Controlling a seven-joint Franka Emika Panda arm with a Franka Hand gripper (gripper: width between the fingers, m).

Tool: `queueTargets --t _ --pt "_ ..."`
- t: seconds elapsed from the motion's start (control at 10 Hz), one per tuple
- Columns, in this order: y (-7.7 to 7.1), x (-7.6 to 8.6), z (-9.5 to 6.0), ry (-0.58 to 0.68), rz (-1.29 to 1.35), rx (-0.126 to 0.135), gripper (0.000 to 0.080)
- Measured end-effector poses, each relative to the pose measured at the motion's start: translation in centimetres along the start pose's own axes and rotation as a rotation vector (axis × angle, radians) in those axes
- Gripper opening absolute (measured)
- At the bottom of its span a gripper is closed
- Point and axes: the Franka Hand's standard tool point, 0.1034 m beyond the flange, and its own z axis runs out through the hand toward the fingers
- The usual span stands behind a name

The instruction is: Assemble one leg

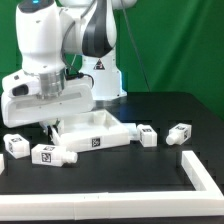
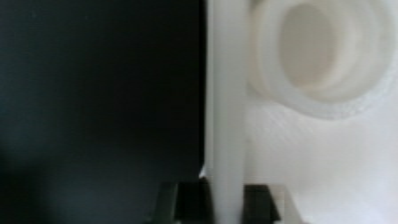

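The large flat white rimmed panel lies on the black table in the middle. My gripper is down at the panel's end on the exterior view's left. In the wrist view my gripper has its two dark fingers close together, one on each side of the panel's rim, shut on it. A round corner socket of the panel shows beyond. Short white tagged legs lie loose: two at the exterior view's left and two at the right.
A white raised L-shaped strip runs along the front and right of the table. The robot's white base stands behind the panel. A green curtain hangs at the back.
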Motion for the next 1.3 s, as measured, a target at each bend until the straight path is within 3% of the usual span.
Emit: queueTargets --t 0.2,0.3,0.4,0.5,0.9,1.0,1.1,1.3 --pt "-1.5 1.3 -3.7 -0.014 0.087 0.039 0.0055" --pt "-1.8 2.8 -5.5 -0.021 0.137 0.047 0.0055" --pt "-1.5 4.6 -6.2 -0.029 0.166 0.044 0.0055" --pt "-1.4 6.0 -5.8 -0.034 0.161 0.036 0.0055" --pt "-1.5 5.9 -5.3 -0.046 0.155 0.038 0.0055" --pt "-1.6 6.9 -5.6 -0.062 0.187 0.042 0.0055" --pt "-1.4 9.4 -6.4 -0.075 0.198 0.042 0.0055" --pt "-1.5 15.4 -6.6 -0.047 0.224 0.018 0.0055"
